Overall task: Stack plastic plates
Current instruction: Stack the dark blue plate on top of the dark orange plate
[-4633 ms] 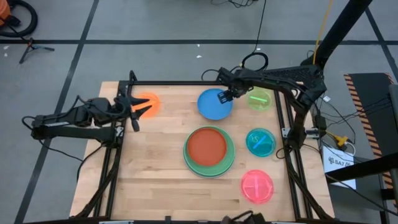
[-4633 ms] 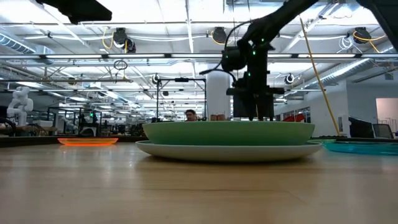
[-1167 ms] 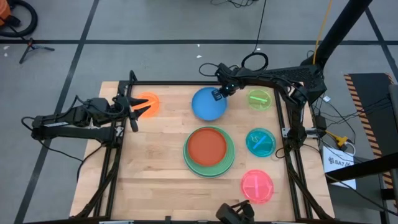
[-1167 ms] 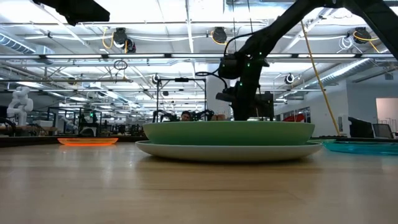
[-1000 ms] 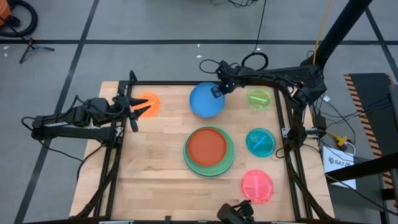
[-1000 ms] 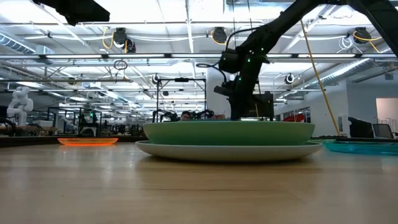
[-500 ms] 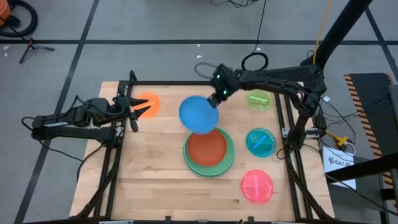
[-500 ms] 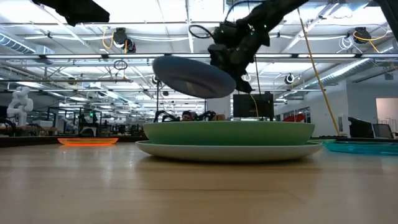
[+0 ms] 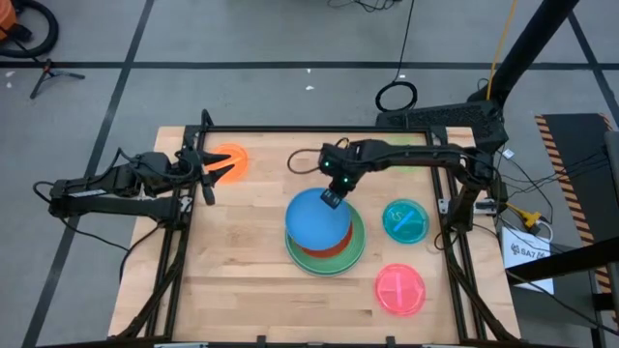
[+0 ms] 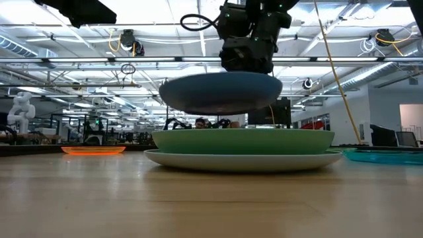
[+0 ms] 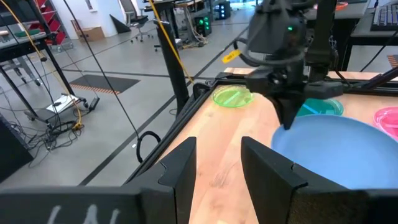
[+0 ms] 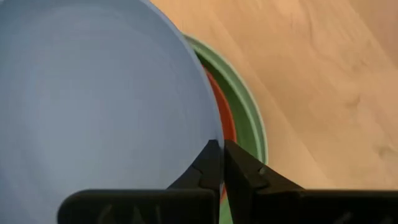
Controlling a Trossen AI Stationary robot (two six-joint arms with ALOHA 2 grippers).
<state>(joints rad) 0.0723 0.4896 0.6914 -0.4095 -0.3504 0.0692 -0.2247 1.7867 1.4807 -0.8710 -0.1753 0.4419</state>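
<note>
We see the blue plate [image 9: 316,218] held in the air just above the stack in the middle of the surface [image 9: 242,271], clear of it in the low view. That stack is the rust-red plate [image 9: 338,245] lying in the green plate [image 9: 354,253], which rests on a paler plate [image 10: 198,160] visible at table height. The right pincer [image 9: 332,198] pinches the blue plate by its far rim, fingers closed on the edge.

We judge the step in hand to be placing this medium plate onto the red one. The blue plate sits a little toward the left arm's side of the stack, so the next move calls for centring it, lowering it flat and then letting go.

Still unstacked are the teal plate [image 9: 404,219], the pink plate [image 9: 399,289], the lime plate [image 11: 232,96] and the orange plate [image 9: 229,159]. The left pincer [image 9: 203,170] waits beside the orange plate, its fingers spread and holding nothing.
</note>
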